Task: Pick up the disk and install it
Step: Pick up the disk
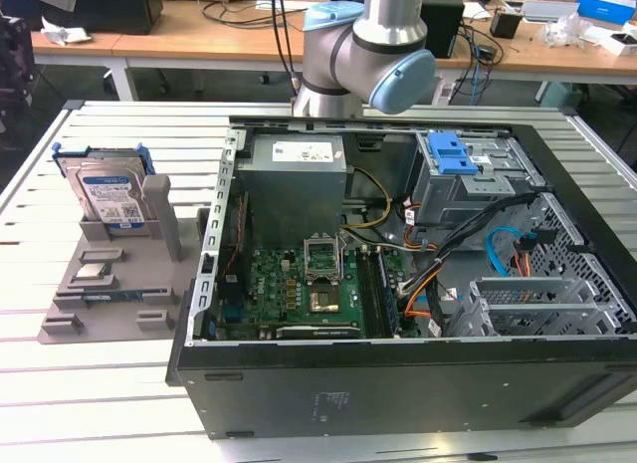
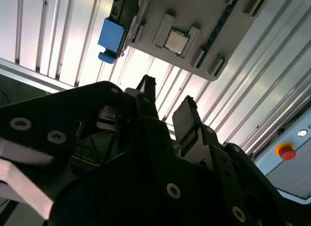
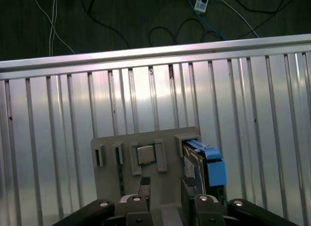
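Pincer (image 2: 165,100) hangs with fingers apart, gripping nothing, over the slatted table (image 3: 48,138). Ahead of it, just past one finger, the disk (image 3: 206,165) stands on edge in a grey rack (image 3: 109,187), untouched, with a chip (image 3: 144,154) straight ahead.

In the exterior view, the arm (image 1: 363,55) shows a vertical silver tube section that meets a grey joint housing with light-blue end caps. In the second wrist view, the gripper (image 2: 166,102) is a black two-finger unit. Its fingers (image 2: 146,92) are straight and roughly parallel, spread apart with a clear gap between them, and they grip nothing. A black mounting bracket (image 2: 73,119) with exposed screw heads carries the unit, and its screw-fitted black parts are seen in both wrist views
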`<state>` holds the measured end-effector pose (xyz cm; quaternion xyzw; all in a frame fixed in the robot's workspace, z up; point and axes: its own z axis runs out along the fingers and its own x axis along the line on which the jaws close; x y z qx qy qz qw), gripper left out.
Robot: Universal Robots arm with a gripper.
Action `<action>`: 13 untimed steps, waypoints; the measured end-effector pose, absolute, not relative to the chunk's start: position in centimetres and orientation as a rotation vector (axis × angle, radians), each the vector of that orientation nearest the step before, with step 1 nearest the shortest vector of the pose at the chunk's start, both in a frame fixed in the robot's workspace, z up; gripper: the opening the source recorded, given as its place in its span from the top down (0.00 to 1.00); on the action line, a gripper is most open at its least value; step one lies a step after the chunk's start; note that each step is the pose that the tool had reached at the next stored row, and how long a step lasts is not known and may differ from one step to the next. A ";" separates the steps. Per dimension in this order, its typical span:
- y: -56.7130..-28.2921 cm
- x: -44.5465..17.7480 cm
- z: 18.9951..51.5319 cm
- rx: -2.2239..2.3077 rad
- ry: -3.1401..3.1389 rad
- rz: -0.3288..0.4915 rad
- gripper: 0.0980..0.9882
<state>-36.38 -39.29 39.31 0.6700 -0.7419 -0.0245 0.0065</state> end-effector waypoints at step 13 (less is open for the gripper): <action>-37.3 -36.3 39.3 2.096 -2.321 -0.077 0.50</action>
